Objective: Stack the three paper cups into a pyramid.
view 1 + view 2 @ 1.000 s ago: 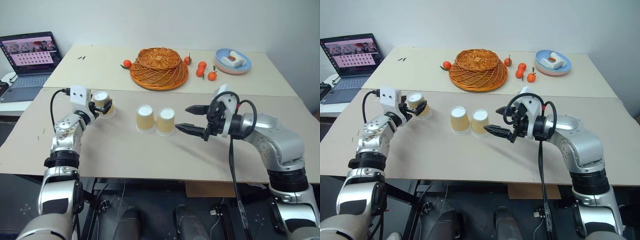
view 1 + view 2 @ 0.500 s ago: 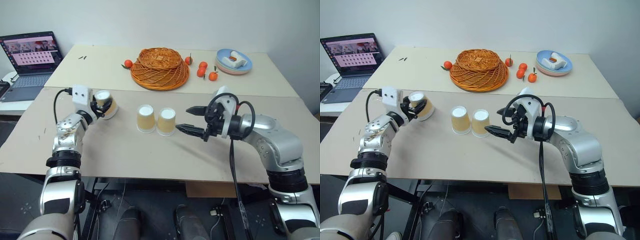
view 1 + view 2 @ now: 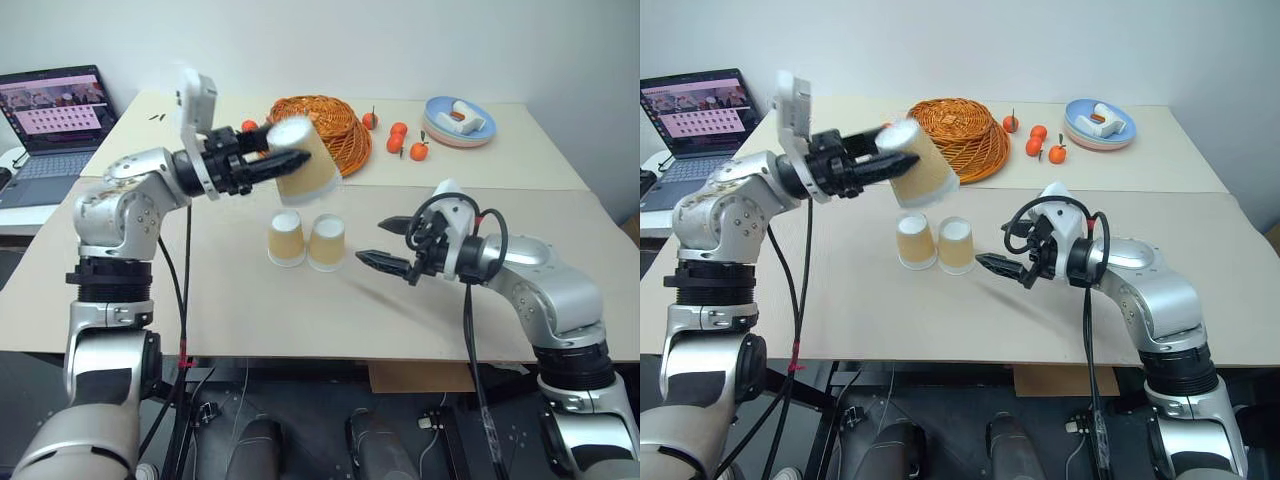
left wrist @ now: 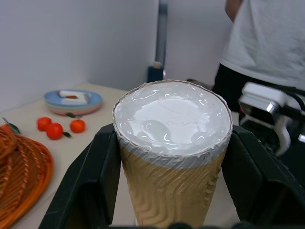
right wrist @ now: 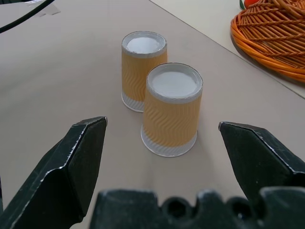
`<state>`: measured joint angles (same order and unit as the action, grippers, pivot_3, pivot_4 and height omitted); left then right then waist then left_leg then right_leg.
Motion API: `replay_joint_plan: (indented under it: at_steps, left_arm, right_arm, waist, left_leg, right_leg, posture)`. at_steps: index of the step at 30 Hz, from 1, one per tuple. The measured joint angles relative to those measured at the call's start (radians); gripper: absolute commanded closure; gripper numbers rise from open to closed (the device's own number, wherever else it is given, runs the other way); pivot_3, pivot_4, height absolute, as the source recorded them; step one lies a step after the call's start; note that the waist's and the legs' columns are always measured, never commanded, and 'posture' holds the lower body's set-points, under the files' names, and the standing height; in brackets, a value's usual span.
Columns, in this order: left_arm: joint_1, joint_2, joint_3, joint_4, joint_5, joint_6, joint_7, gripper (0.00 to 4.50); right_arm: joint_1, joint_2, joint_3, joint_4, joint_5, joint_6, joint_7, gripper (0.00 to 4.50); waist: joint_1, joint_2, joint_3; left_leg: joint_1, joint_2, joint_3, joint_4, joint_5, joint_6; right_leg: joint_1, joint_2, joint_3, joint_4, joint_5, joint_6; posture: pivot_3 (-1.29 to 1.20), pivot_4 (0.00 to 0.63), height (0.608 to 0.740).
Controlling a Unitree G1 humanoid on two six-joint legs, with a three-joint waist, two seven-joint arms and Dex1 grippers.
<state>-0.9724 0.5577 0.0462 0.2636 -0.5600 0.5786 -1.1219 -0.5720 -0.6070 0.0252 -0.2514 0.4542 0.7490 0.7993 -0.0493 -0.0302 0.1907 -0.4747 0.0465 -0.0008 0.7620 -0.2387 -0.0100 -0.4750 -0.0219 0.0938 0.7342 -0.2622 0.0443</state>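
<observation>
Left gripper clamped on third cup, ribbed kraft paper, tapered, white base facing up; held in air at 12 o'clock from two table cups. Two cups stand inverted, touching side by side on matte beige table. Right gripper spread wide, empty, at 3 o'clock of pair, near.

Left wrist view: glossy white cup base between black fingers; person behind (white shirt). Right wrist view: wavy embossing on cups; woven wicker basket beyond.
</observation>
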Motion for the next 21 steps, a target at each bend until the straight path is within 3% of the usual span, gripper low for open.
replay_joint_plan:
  at_steps: [9, 21]
  left_arm:
    - [-0.08, -0.036, -0.045, 0.223, 0.113, -0.128, -0.045, 1.94]
    - [-0.09, -0.061, -0.069, 0.304, 0.184, -0.185, -0.108, 1.94]
  right_arm:
    - [0.036, 0.001, -0.016, -0.016, 0.0, -0.001, -0.04, 0.0]
    - [0.056, 0.001, -0.04, -0.035, 0.001, -0.001, -0.066, 0.0]
  waist:
    - [0.007, 0.0, 0.0]
    - [0.005, 0.0, 0.0]
  left_leg:
    - [-0.002, -0.001, 0.0, 0.0, 0.0, 0.0]
    - [-0.002, -0.001, 0.0, 0.0, 0.0, 0.0]
  right_leg:
    - [0.0, -0.001, 0.0, -0.001, 0.001, -0.002]
    - [0.0, -0.001, 0.0, -0.001, 0.0, -0.001]
  posture:
    - [0.0, 0.15, 0.671]
    - [0.0, 0.15, 0.671]
